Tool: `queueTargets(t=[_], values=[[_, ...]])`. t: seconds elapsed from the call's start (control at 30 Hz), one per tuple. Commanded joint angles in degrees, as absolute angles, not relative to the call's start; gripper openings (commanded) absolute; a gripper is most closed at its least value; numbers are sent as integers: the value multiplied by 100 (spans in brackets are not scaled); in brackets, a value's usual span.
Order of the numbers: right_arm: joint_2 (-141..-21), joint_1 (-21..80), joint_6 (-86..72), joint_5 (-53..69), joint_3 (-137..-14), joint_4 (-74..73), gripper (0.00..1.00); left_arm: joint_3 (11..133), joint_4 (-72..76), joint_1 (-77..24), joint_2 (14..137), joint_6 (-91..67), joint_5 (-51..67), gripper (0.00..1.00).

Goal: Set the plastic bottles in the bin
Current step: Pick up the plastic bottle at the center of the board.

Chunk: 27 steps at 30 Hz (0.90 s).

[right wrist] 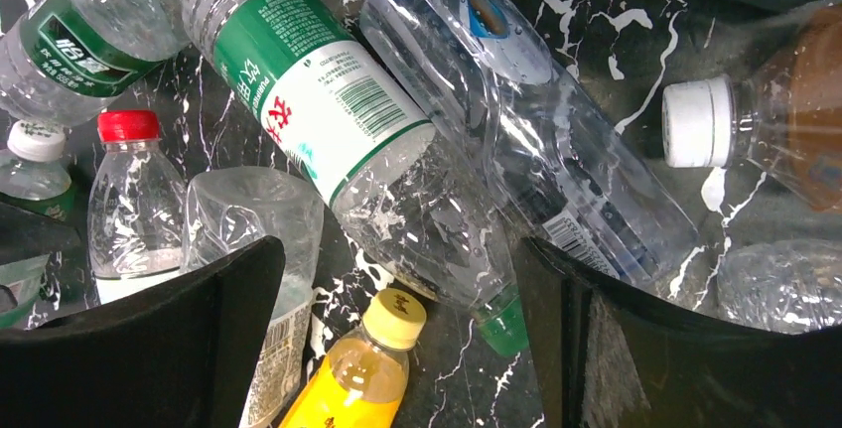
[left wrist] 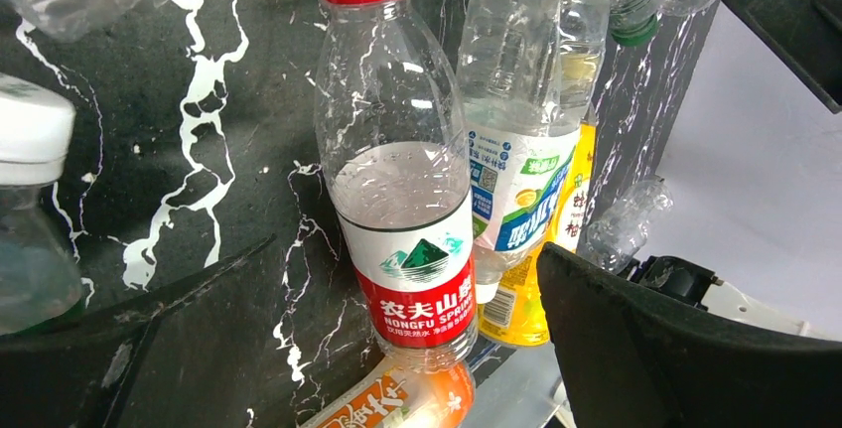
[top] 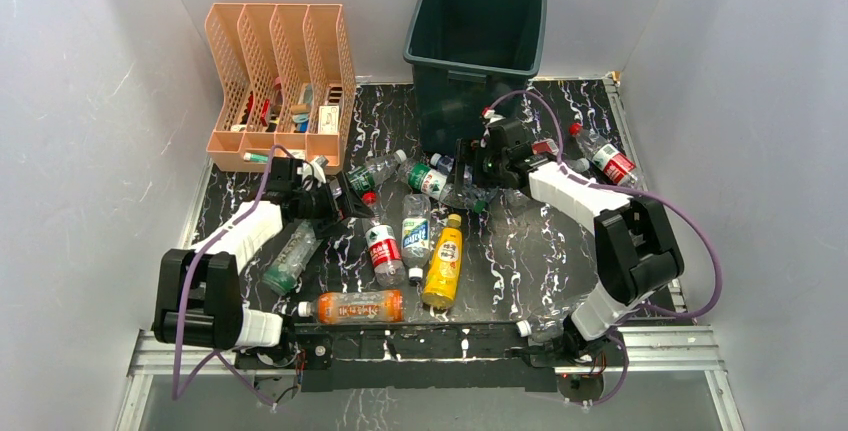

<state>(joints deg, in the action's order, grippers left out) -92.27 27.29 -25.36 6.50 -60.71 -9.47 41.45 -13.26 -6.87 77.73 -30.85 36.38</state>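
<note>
Under wide-spread left hand, red-capped bottle

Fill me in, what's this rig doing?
It's clearing bottles into the bin. Both grippers are open and hold nothing. The left gripper hangs over a red-label bottle, the right gripper over a green-label bottle. The bottles all lie on the table; none shows in the bin.

White walls — around a black marbled table.
</note>
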Motion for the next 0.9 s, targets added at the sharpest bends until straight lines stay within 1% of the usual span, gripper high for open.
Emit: queueTargets(t=[0.0,0.13,0.2,0.33,0.47,0.57,0.67,0.87], values=[[-9358,2779,-2486,595,-6374,-653,98,4352,-1351,-704,7813,-3014,3861,98],[-9487,2819,-2468,653,-6541,-724,98,4435,-1361,-703,7813,-3068,3840,98],[-9560,2848,-2477,631,-6693,-995,98,4385,-1124,-703,7813,-3254,3919,98],[-9512,2954,-2503,632,-6660,-1340,98,4433,-1144,-745,7813,-3225,3886,98],[-9280,3493,-2677,435,-6521,-1685,92,4551,-1227,-760,7813,-3165,3899,98],[-9161,3665,-2810,325,-6412,-1833,90,4571,-1352,-756,7739,-3084,3814,98],[-8932,3757,-2936,162,-6279,-2114,91,4564,-1402,-756,7687,-3060,3798,98],[-8507,3948,-3459,206,-6004,-2578,92,4577,-1409,-756,7650,-3041,3823,98]])
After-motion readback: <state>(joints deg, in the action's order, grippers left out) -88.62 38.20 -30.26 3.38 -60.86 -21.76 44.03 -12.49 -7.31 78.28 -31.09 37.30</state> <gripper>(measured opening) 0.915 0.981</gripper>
